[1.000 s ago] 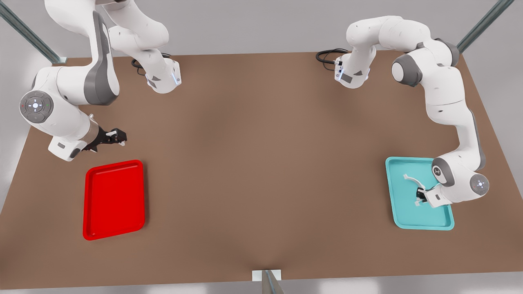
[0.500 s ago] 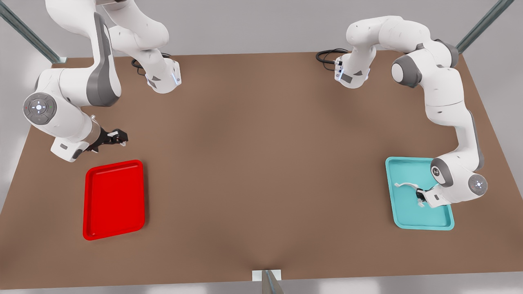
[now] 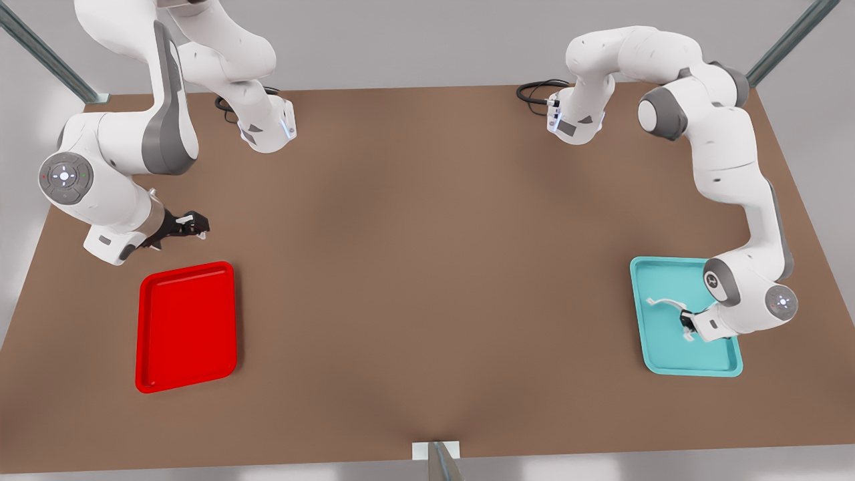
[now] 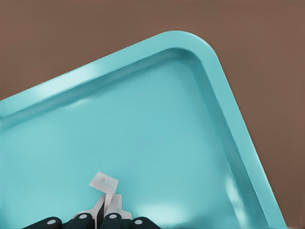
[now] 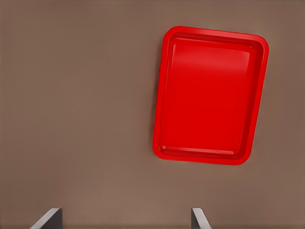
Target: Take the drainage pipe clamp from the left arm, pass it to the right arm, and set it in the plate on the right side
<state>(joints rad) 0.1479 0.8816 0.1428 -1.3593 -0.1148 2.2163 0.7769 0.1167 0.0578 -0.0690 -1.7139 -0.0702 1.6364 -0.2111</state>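
Right gripper [image 3: 194,224]: fingers spread, holding nothing, over the table [image 3: 427,267] just beyond the plate [image 3: 187,325]. Teal tray [image 3: 688,361], at the front view's right: left gripper [image 3: 685,324] over it, pinching the clamp [image 3: 662,304].

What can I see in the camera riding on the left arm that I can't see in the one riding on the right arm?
Left wrist view: the teal tray close up, and the left gripper shut on one end of the white drainage pipe clamp just above the tray floor.

Right wrist view: the red plate with nothing in it, seen from above, and the right gripper with its fingertips wide apart, holding nothing.

Both: the brown table, and each arm's own fingers at the picture's edge.
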